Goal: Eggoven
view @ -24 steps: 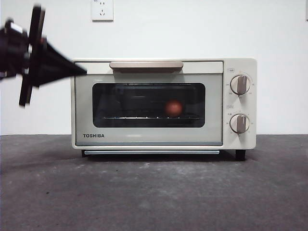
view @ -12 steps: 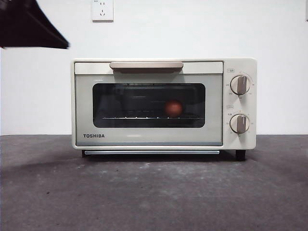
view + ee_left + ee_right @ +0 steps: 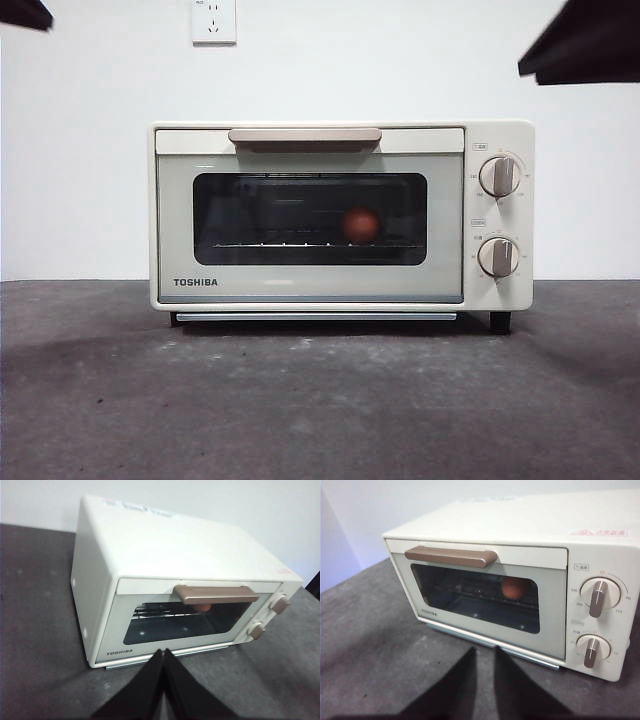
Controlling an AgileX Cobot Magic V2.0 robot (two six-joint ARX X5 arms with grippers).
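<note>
Egg shut inside the oven, both grippers held off in front and above

Nearest the wrist cameras, the left gripper (image 3: 164, 652) has its jaws pressed together on nothing and hangs above bare table (image 3: 320, 400) in front of the oven's lower left corner; the right gripper (image 3: 485, 652) has its jaws slightly apart, also empty, before the lower edge of the door. Beyond them stands the TOSHIBA oven (image 3: 310, 290), its glass door closed and its long bronze handle (image 3: 304, 135) lying level across the top of the door. Farthest in, the egg (image 3: 361, 224) sits on the wire rack behind the glass, right of centre, so it lies straight ahead of the right gripper, which looks the nearer of the two. I judge nothing can reach it unless that handle is pulled down.
</note>
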